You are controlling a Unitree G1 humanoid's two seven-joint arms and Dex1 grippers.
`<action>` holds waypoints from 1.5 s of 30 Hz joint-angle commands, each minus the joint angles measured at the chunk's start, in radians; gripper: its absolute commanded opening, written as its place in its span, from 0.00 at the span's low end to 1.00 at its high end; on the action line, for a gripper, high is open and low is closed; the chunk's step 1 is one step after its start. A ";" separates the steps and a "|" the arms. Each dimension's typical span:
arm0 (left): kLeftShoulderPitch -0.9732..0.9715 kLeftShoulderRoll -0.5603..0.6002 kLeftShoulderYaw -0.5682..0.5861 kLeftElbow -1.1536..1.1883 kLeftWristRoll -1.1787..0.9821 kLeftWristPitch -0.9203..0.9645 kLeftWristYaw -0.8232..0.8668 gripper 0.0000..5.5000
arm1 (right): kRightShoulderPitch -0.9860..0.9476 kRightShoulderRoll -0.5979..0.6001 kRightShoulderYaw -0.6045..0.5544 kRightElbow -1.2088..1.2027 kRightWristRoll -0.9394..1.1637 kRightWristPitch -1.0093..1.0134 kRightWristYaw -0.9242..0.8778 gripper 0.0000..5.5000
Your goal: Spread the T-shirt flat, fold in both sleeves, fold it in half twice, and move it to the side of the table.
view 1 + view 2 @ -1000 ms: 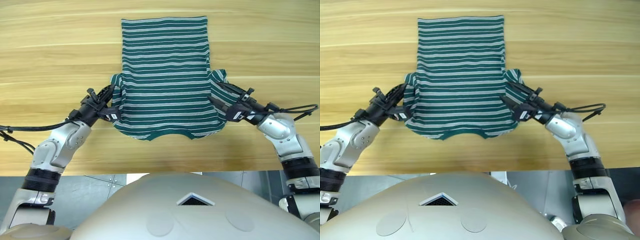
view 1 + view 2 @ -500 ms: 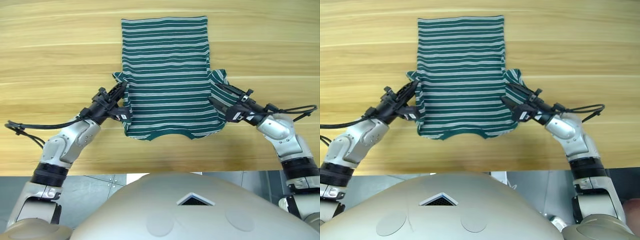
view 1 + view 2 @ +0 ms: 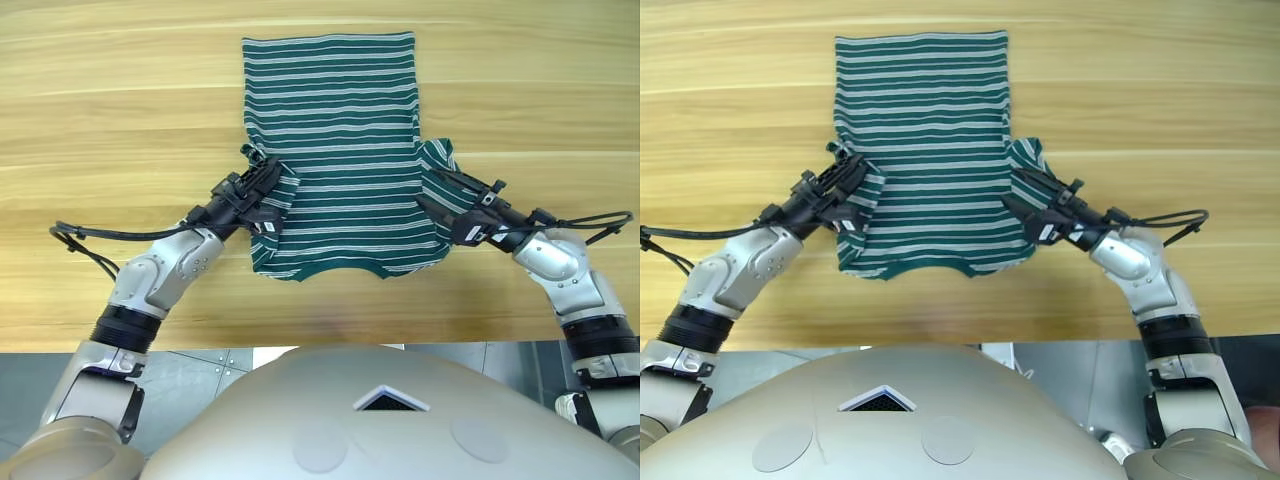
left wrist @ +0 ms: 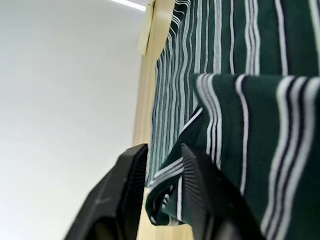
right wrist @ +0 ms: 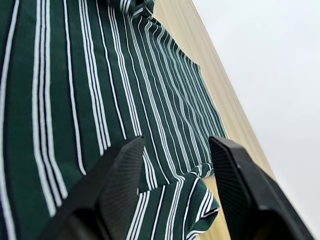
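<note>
Position: T-shirt (image 3: 335, 120) is lying flat on the desk (image 3: 120, 100). Its striped body is sitting between the two sets of jaws, and its hem (image 3: 330, 40) is reaching well beyond both sets of tips.
Left jaws: these are standing nearly closed, pinching a bunched edge of the left sleeve (image 3: 275, 195). They are holding it over the shirt's body, so the sleeve is doubling onto the stripes right at their tips.
Right jaws: these are standing partly open and gripping nothing. The right sleeve (image 3: 438, 165) is lying between and beneath them, sticking out from the shirt's side and not yet folded in.
Handling: the knit is looking light, soft and limp. It will likely be draping and sagging from any pinch, dragging on the wood and wrinkling rather than sliding as a sheet.
Grip point: the sleeve's outer cuff edge is looking like the best place for a pinch, taking both layers so the fold is hinging along the side seam. A pinch nearer the body would likely be pulling the whole shirt askew.
Hidden: the left sleeve's underside and the cloth under the left jaws are being covered. Whether the right tips are touching the cloth is impossible to tell.
</note>
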 commanded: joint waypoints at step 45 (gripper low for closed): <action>0.135 -0.055 0.100 -0.260 -0.047 -0.078 0.115 0.52 | -0.016 -0.159 0.012 0.183 -0.384 0.104 -0.272 0.23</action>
